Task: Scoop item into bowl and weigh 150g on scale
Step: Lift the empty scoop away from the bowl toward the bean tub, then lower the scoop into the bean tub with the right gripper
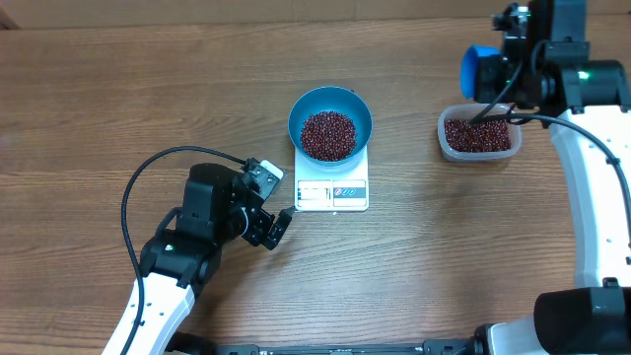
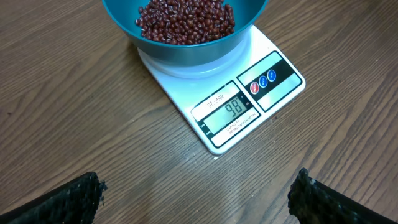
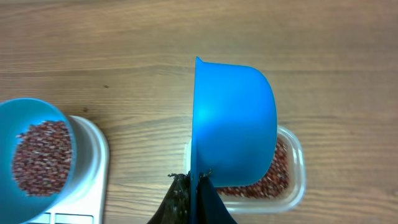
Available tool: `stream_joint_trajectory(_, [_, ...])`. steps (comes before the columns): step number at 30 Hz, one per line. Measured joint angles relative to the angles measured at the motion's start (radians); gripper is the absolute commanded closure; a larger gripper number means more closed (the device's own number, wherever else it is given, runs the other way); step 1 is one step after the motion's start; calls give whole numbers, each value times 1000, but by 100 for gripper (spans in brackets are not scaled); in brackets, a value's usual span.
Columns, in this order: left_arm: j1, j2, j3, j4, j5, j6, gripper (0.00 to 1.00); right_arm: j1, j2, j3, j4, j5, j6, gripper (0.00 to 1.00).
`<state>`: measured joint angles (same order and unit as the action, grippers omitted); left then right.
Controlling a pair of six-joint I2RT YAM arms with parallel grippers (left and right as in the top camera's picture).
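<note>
The bright blue bowl [image 1: 330, 120] stands on the white scale [image 1: 331, 193], holding a heap of dark red beans [image 1: 327, 135]. In the left wrist view the bowl [image 2: 186, 37] and scale [image 2: 249, 106] show again, the display reading 98. My left gripper [image 1: 273, 222] hangs open just left of the scale's front, nothing between its fingers [image 2: 68, 202]. My right gripper [image 3: 196, 180] is shut on the handle of a blue scoop [image 3: 233, 124], held on edge above the clear tub [image 1: 479, 135] of beans [image 3: 273, 174].
The clear plastic tub [image 3: 295, 180] sits on the wooden table right of the scale. A black cable [image 1: 158, 168] loops from the left arm. The right arm's white link [image 1: 596, 207] runs down the right edge.
</note>
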<state>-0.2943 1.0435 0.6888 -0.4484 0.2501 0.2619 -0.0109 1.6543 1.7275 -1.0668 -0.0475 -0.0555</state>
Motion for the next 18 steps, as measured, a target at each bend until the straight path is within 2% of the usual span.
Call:
stream_joint_trajectory(11, [0,0,0,0,0,0,1,-34,8,-85,-14,92,0,96])
stream_joint_trajectory(18, [0,0,0,0,0,0,0,-34,74,-90,-35,154,0,96])
